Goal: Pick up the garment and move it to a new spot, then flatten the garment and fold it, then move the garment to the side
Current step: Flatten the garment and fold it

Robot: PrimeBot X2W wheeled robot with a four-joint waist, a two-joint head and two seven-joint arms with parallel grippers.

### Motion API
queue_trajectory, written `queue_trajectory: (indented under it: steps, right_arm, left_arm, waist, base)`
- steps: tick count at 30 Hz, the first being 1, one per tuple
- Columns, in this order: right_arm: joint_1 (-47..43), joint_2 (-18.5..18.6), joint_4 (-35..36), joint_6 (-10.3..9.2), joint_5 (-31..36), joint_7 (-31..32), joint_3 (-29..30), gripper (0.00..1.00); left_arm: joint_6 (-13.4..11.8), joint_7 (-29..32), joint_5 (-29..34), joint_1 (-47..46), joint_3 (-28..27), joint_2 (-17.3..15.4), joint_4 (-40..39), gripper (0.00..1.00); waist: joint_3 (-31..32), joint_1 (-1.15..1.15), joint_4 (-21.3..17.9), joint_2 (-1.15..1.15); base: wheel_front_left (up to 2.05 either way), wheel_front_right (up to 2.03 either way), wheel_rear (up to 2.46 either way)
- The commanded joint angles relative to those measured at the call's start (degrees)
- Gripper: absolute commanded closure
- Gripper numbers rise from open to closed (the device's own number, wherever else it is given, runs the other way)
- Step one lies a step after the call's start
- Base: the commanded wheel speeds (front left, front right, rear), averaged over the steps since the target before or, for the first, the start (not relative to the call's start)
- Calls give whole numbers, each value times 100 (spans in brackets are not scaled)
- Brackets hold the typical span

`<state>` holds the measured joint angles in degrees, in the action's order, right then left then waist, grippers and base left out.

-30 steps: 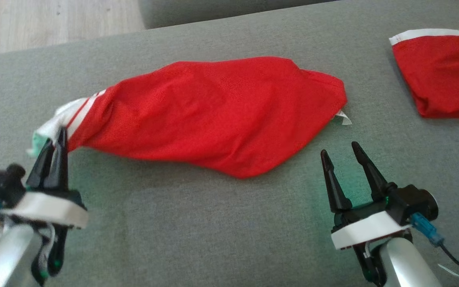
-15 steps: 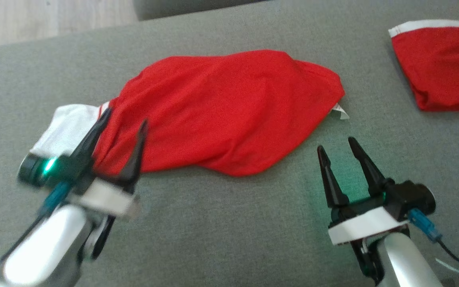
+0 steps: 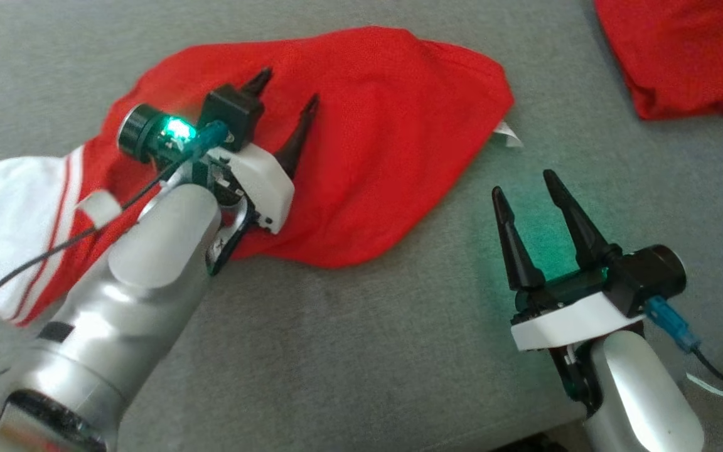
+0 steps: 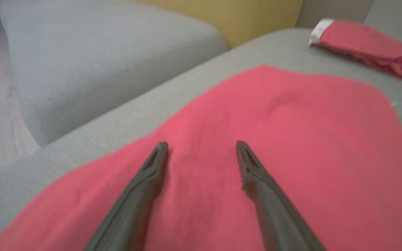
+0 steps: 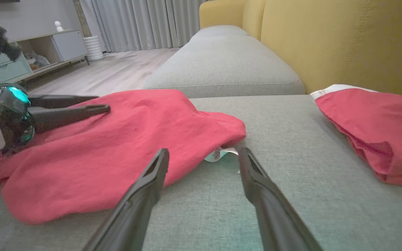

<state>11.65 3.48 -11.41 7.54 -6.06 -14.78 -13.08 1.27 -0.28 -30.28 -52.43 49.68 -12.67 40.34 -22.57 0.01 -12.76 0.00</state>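
Garment (image 3: 386, 144) on cushion (image 3: 349, 351), centre toward 10 o'clock. Left gripper (image 3: 289, 88) over garment's middle, fingers toward 1 o'clock. Right gripper (image 3: 524, 183) at 4 o'clock, over bare cushion, near garment's edge. Second garment (image 3: 688, 56) at 2 o'clock, well apart.

Head view: left forearm (image 3: 148, 263) covers part of garment (image 3: 386, 138); second red garment (image 3: 681, 56) cut by top and right edges; label (image 3: 507, 133) too small to read. Left wrist view blurred, garment's near part cut by bottom edge.

A folded red cloth (image 3: 688, 56) lies at the grey sofa's (image 3: 361, 351) far right corner, by its yellow backrest (image 5: 344, 45).
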Motion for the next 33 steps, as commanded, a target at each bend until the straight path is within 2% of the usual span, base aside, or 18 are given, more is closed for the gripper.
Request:
queue_trajectory:
  steps: [1,4,5,6,10,14,18,22,28,29,33]
  right_arm:
    - [110,44,204,-5,-32,-22,-125,0]
    - [145,38,234,-5,-37,-22,-128,0]
    - [152,35,244,-5,-39,-22,-131,0]
    - [157,32,256,-5,-38,-22,-129,0]
    - [160,14,335,-5,-17,-22,-100,0]
    - [144,-6,559,-5,52,-22,96,0]
    - [110,-24,880,-5,124,-22,442,0]
    - [84,-34,1158,-5,221,-22,808,0]
    - [51,-40,1348,-5,314,-22,1138,0]
    - [38,-41,1351,-5,326,-22,1158,0]
    - [-53,-45,1296,-5,329,-22,1151,0]
  left_arm:
    - [37,47,1,-218,-117,-68,-11,0]
    - [224,120,-27,-357,-29,55,619,0]
    - [287,115,-33,-376,8,81,793,31]
    - [340,70,-42,-391,33,107,936,100]
    - [523,-254,-155,-357,124,261,1261,100]
    - [608,-652,-390,-165,285,506,1132,100]
    - [619,-722,-829,278,950,647,289,100]
    - [620,-547,-1283,686,1640,503,-689,100]
    - [617,-36,-1601,1239,2134,423,-1653,100]
    - [561,-20,-1568,1281,2149,408,-1753,0]
    - [108,-354,-1327,1133,1879,236,-2299,0]
  waist:
    - [-114,-1,-133,0]
    - [-169,-1,-240,0]
    - [-179,-1,-266,0]
    - [-188,-1,-285,0]
    - [-170,-1,-304,0]
    - [-45,-1,-277,0]
    - [157,-1,-267,0]
    - [326,-1,-242,0]
    - [389,-1,-131,0]
    - [386,-1,-109,0]
    - [370,-1,18,0]
  base:
    - [0,0,0]
    - [0,0,0]
    - [0,0,0]
    - [0,0,0]
    - [0,0,0]
    - [0,0,0]
    - [0,0,0]
    - [0,0,0]
    - [0,0,0]
    - [0,0,0]
    - [0,0,0]
